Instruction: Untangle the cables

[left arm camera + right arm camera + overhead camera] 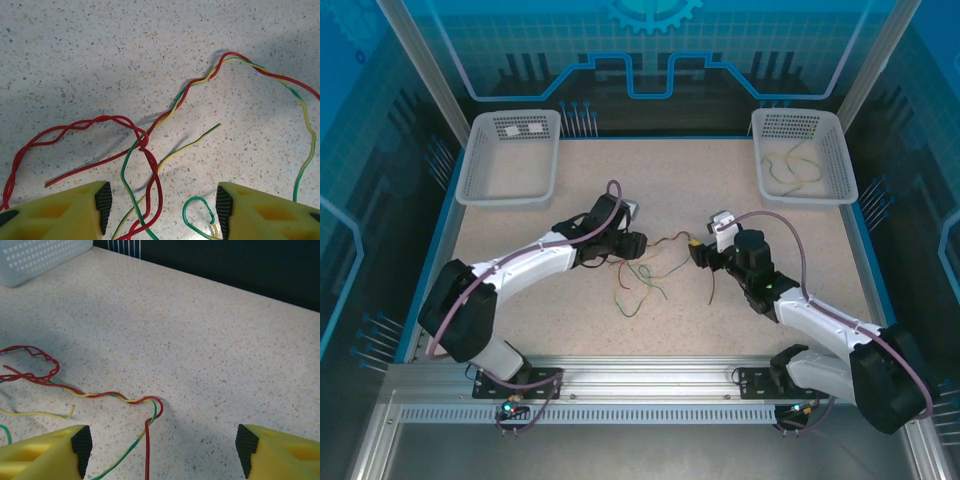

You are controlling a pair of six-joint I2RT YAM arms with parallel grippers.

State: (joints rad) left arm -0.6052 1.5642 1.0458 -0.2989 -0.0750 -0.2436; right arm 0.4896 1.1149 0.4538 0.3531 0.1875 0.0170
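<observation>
Jaws of the left gripper [161, 206] stand partly apart and clamp nothing; red and green loops of the cables [176, 102] lie between them. The right gripper [162, 446] gapes wider, empty, with a red strand just inside. The tangle lies mid-table [570, 325] between both grippers. Beyond stand the left basket [508, 198] and the right basket [795, 125].

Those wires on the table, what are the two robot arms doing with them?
The arms are at a tangle of red, green and yellow wires lying mid-table. The left gripper sits low over one end, jaws open, with several strands between its fingers. The right gripper is open at the other end, a red and a green strand beside one finger. Neither looks clamped yet. A few loose wires lie in the far-right basket.
</observation>
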